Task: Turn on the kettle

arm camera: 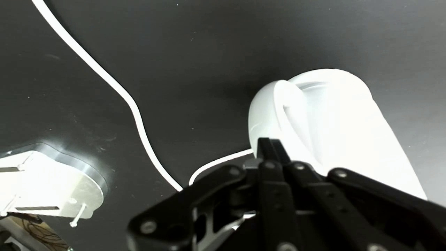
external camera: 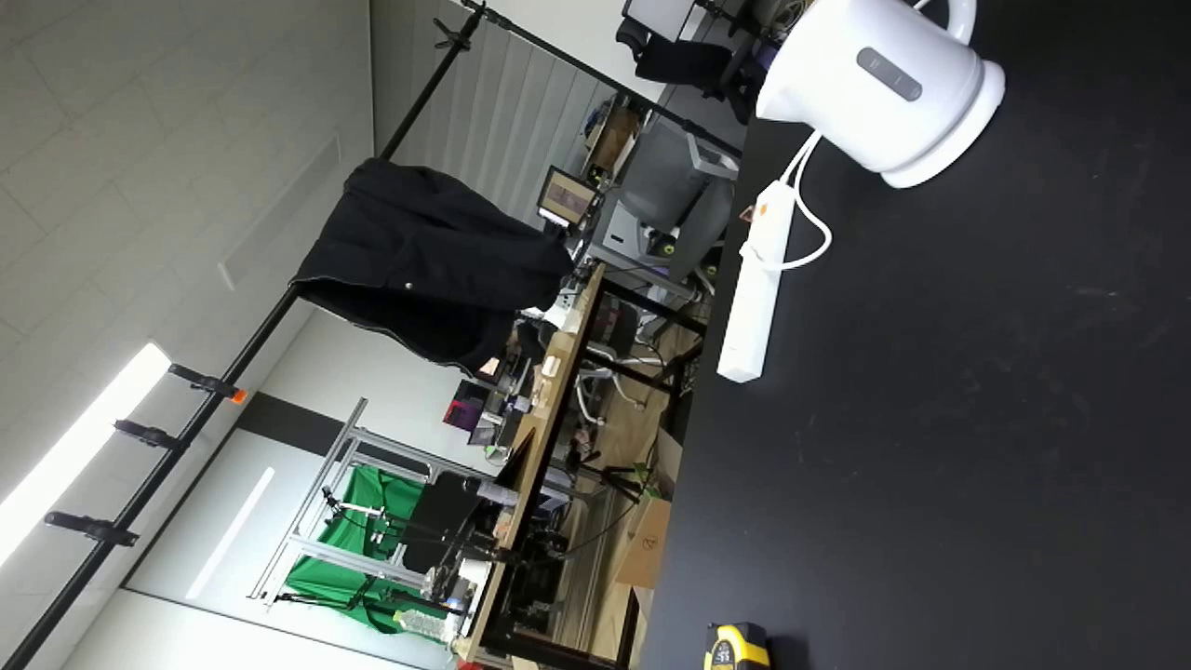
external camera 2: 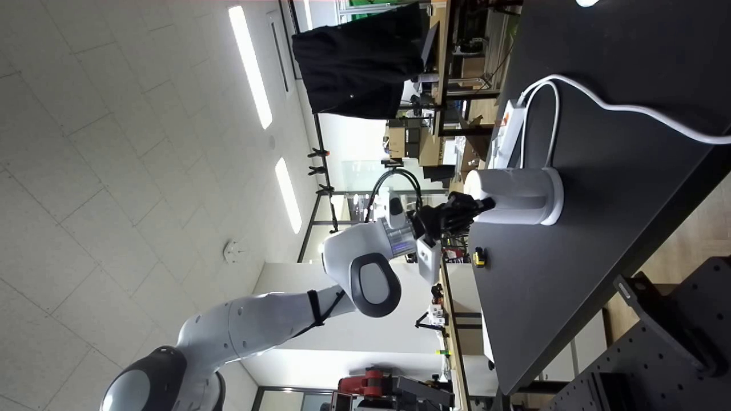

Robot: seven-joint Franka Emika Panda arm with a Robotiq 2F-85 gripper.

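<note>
The white kettle [external camera: 875, 84] stands on the dark table, with a grey mark on its side and its loop handle at the top right of an exterior view. It also shows in an exterior view [external camera 2: 519, 197] and, overexposed, at the right of the wrist view [arm camera: 348, 129]. My gripper [external camera 2: 487, 204] is beside the kettle's upper part, its tips overlapping the kettle's outline. In the wrist view the gripper [arm camera: 273, 143] has its fingertips together, with nothing between them, in front of the kettle's handle end. I cannot tell whether they touch it. No switch can be made out.
A white power strip [external camera: 758, 284] with cords lies beside the kettle. A white cable [external camera 2: 634, 108] runs across the table to its edge. A yellow-black tape measure [external camera: 737, 649] lies on the table. A bright plate with pins [arm camera: 52, 184] shows in the wrist view.
</note>
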